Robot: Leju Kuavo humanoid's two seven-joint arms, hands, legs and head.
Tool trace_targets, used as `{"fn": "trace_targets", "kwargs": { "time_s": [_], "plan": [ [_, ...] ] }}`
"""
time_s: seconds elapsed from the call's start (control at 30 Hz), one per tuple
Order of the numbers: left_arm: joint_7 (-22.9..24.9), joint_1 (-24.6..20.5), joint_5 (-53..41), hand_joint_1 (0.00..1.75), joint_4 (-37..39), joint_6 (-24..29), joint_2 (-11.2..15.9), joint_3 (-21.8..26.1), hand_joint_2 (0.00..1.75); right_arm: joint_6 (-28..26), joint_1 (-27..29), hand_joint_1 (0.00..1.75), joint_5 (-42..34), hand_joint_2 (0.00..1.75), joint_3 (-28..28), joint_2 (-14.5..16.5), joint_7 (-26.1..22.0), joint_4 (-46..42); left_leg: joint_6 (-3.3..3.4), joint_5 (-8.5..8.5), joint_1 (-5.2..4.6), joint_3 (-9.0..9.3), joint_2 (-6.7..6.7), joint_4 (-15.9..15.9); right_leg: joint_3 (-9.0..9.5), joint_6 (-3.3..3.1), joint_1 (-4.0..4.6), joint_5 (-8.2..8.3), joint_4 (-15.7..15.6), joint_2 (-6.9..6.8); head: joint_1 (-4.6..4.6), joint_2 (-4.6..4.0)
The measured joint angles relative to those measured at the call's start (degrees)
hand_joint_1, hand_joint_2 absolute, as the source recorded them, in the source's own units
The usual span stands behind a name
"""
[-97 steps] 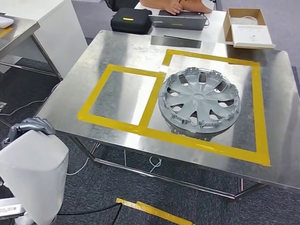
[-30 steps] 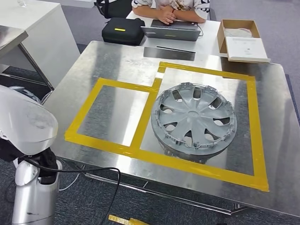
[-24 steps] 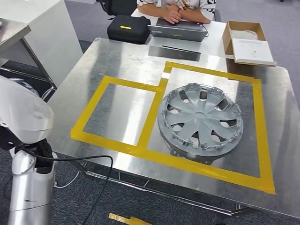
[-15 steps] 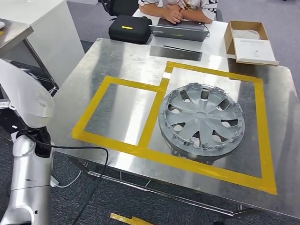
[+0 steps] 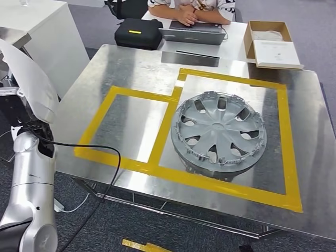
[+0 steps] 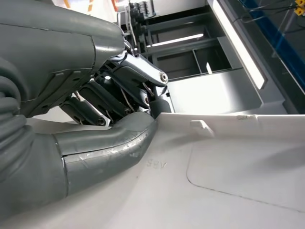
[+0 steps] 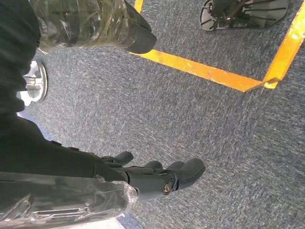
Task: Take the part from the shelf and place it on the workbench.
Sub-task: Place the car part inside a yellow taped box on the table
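Part (image 6: 216,181), one white panel, is gripped at its edge by the left hand (image 6: 107,109), thumb under and fingers over; in the head view it rises at the left, off the workbench (image 5: 118,63). One hubcap (image 5: 218,131) lies there. Right hand (image 7: 158,176) hangs empty, fingers loosely extended.

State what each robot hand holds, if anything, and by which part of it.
The left hand grips a white part at its edge, thumb on one face, fingers over the other. The right hand hangs over the carpet, holding nothing.
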Motion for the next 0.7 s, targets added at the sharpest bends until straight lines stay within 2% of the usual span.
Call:
{"fn": "trace_targets", "kwargs": {
  "time_s": [0.03,0.1,0.17,0.2,0.27,0.3,0.33,0.37,0.4,0.47,0.5,0.53,0.63,0.7],
  "plan": [
    [-0.03,-0.27,-0.08,1.75,0.44,0.0,0.04,0.04,1.75,0.01,0.01,0.0,0.01,1.75,0.02,-0.01,0.0,0.0,0.26,0.03,-0.13,0.55,-0.01,-1.38,-0.17,0.3,0.06,-0.01,0.05,0.02,0.03,0.0],
    [-0.13,-0.53,-0.5,1.75,1.04,0.16,0.04,0.14,1.75,0.02,0.03,0.0,0.04,1.75,0.03,-0.02,0.01,0.0,0.97,-0.13,-0.26,0.52,0.0,-1.84,-0.42,0.92,0.02,0.04,-0.01,0.0,0.04,0.0],
    [-0.31,-1.11,-1.49,1.75,1.55,0.61,-0.04,0.24,1.75,0.02,0.02,0.0,0.08,1.75,0.06,-0.13,0.01,0.0,1.71,0.07,-0.13,0.62,0.02,-2.14,-1.16,1.47,-0.07,-0.98,1.17,-0.05,0.16,-0.01],
    [-0.39,-1.61,-2.17,1.75,1.96,0.93,-0.15,0.26,1.75,0.02,-0.01,0.0,0.1,1.75,0.11,-0.2,0.02,0.0,2.08,0.16,-0.04,0.68,0.04,-2.29,-2.32,1.7,-0.09,-2.37,3.53,-0.07,0.27,-0.01],
    [-0.48,-2.53,-3.24,1.75,3.08,1.46,-0.45,0.25,1.75,0.08,-0.01,0.0,0.12,1.75,0.33,-0.31,0.04,0.0,2.52,0.12,-0.15,0.67,0.04,-2.29,-6.16,1.93,-0.12,-5.92,11.39,-0.1,0.45,-0.01],
    [-0.48,-2.84,-3.62,1.75,3.72,1.67,-0.63,0.25,1.75,0.13,0.01,0.0,0.12,1.75,0.43,-0.33,0.06,0.0,2.62,0.1,-0.25,0.67,0.04,-2.28,-8.01,1.98,-0.12,-7.06,15.03,-0.1,0.43,-0.01],
    [-0.48,-3.07,-3.83,1.75,4.3,1.78,-0.84,0.24,1.75,0.18,0.04,0.0,0.12,1.75,0.51,-0.36,0.06,0.0,2.67,0.08,-0.37,0.7,0.02,-2.27,-9.07,1.98,-0.11,-7.14,16.84,-0.1,0.44,-0.01],
    [-0.48,-3.27,-3.96,1.75,4.82,1.79,-1.07,0.24,1.75,0.22,0.05,0.0,0.1,1.75,0.56,-0.39,0.07,0.0,2.69,0.06,-0.47,0.76,-0.01,-2.26,-9.03,1.87,-0.09,-6.11,16.36,-0.1,0.45,0.0],
    [-0.48,-3.52,-3.99,1.75,5.27,1.68,-1.35,0.22,1.75,0.21,0.03,0.0,0.09,1.75,0.61,-0.46,0.07,0.0,2.7,0.03,-0.56,0.85,-0.05,-2.25,-7.86,1.65,-0.06,-4.2,13.61,-0.1,0.45,0.0],
    [-0.5,-4.29,-3.98,1.75,6.13,1.3,-1.91,0.21,1.75,0.2,-0.08,0.0,0.05,1.75,0.78,-0.7,0.03,0.0,2.57,-0.09,-0.81,0.96,-0.12,-2.17,-3.96,0.91,0.14,-0.39,5.6,-0.15,0.45,0.0],
    [-0.51,-4.78,-3.97,1.75,6.62,1.14,-2.12,0.22,1.75,0.17,-0.16,0.0,0.01,1.75,0.85,-0.82,0.01,0.0,2.39,-0.12,-0.94,0.89,-0.12,-2.1,-2.42,0.62,0.25,0.56,2.57,-0.21,0.41,-0.01],
    [-0.54,-5.25,-3.96,1.75,7.15,1.08,-2.25,0.23,1.75,0.14,-0.2,0.0,-0.04,1.75,0.9,-0.9,-0.02,0.0,2.17,-0.1,-1.0,0.76,-0.1,-2.03,-1.58,0.42,0.36,0.82,0.94,-0.23,0.37,-0.01],
    [-0.62,-6.32,-4.17,1.75,8.69,1.31,-2.47,0.23,1.75,0.04,-0.13,0.0,-0.17,1.75,0.93,-0.98,-0.1,-0.01,1.38,-0.13,-0.98,0.57,-0.03,-1.95,-1.28,-0.02,0.29,0.88,0.07,-0.17,0.36,0.0],
    [-0.62,-7.06,-4.35,1.75,9.54,1.49,-2.57,0.24,1.75,-0.05,-0.17,0.0,-0.24,1.75,0.93,-1.07,-0.26,-0.02,0.71,-2.03,-0.86,-0.56,-0.02,0.69,-1.05,-0.53,-0.05,1.21,-0.38,-0.2,0.07,-0.01]
  ]
}}
